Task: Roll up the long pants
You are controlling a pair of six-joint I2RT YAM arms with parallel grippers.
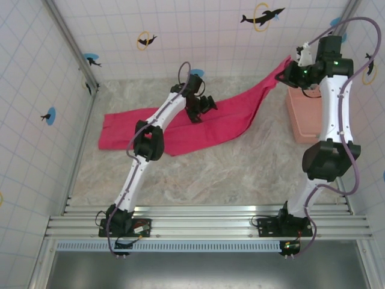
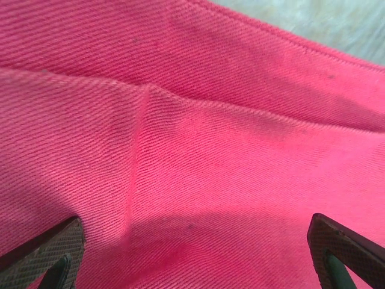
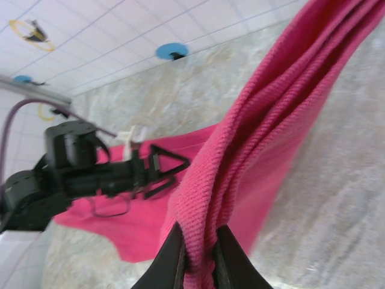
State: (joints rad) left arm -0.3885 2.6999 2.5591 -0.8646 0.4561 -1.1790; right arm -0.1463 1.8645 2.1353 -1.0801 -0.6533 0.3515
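Soft, limp long pants (image 1: 234, 114) droop from the right gripper (image 3: 198, 256) pinching a leg end; the left gripper (image 2: 192, 250), splayed wide over mid-cloth, should likely grab an edge.

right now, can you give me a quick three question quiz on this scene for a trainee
1. True or false: the right gripper is shut on one end of the long pants.
2. Which gripper has its jaws wide open just above the cloth? A) left gripper B) right gripper
3. Fill in: the pale pink thing by the right wall, beneath the right arm, is a ____.

Key: 1 true; 2 A; 3 basket.
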